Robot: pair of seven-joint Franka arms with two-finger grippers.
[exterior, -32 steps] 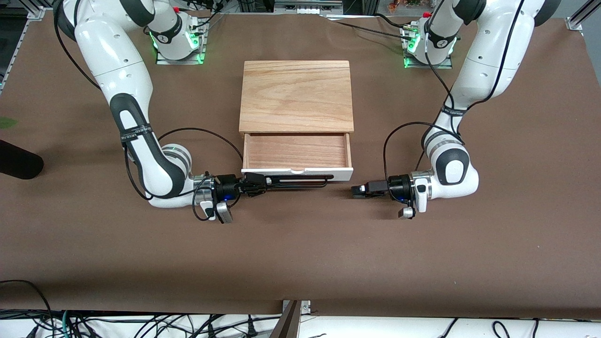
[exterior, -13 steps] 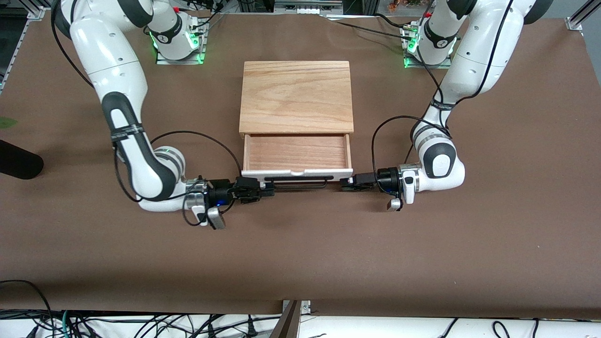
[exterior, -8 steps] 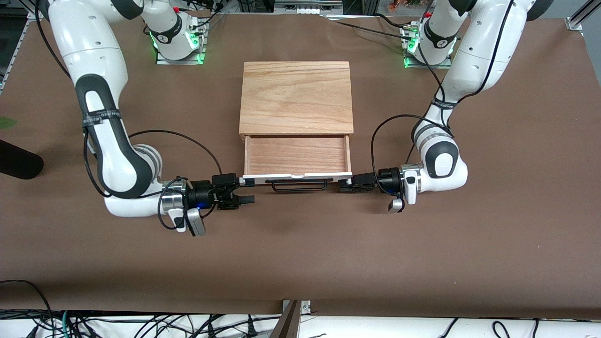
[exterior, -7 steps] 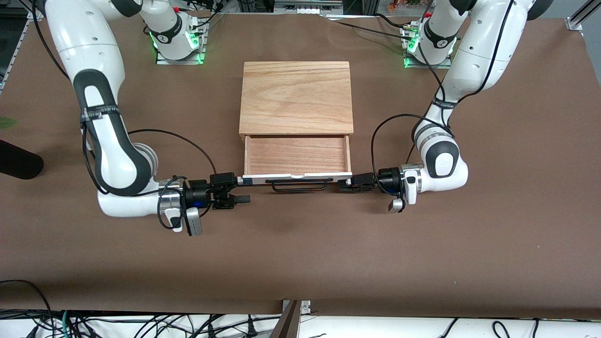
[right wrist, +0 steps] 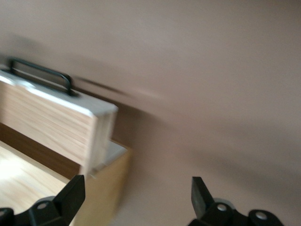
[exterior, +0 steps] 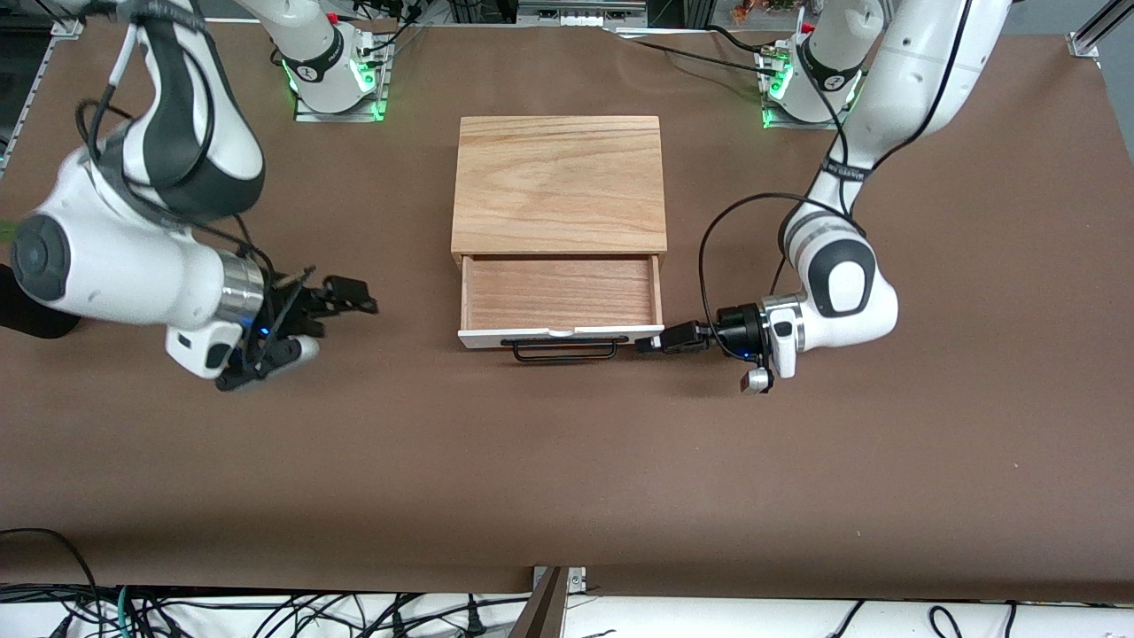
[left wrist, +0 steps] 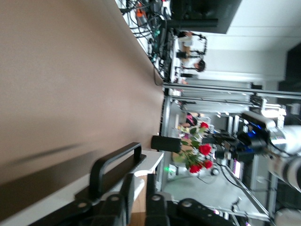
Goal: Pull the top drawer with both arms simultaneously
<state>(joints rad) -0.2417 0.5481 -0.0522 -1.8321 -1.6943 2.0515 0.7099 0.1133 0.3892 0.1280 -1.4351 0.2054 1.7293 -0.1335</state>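
The top drawer (exterior: 561, 292) stands pulled out of the wooden cabinet (exterior: 560, 182), its light wood inside empty. Its white front panel (exterior: 487, 337) carries the black bail handle (exterior: 564, 352). My left gripper (exterior: 649, 344) is at the front panel's end toward the left arm's end of the table. In the left wrist view its fingers (left wrist: 127, 188) are nearly shut and empty, close by the white panel's edge (left wrist: 151, 157), beside the handle (left wrist: 113, 162). My right gripper (exterior: 335, 328) is open and empty, up over the table toward the right arm's end. The right wrist view shows the drawer's corner (right wrist: 101, 113).
The brown table (exterior: 567, 478) has bare room nearer the front camera than the drawer. The two arm bases (exterior: 337, 80) stand at the table's edge farthest from the front camera. A dark object (exterior: 35, 306) lies at the right arm's end.
My right gripper let go of the handle, opened, and rose away toward the right arm's end. My left gripper moved in to the drawer front's end and is now rising away from there.
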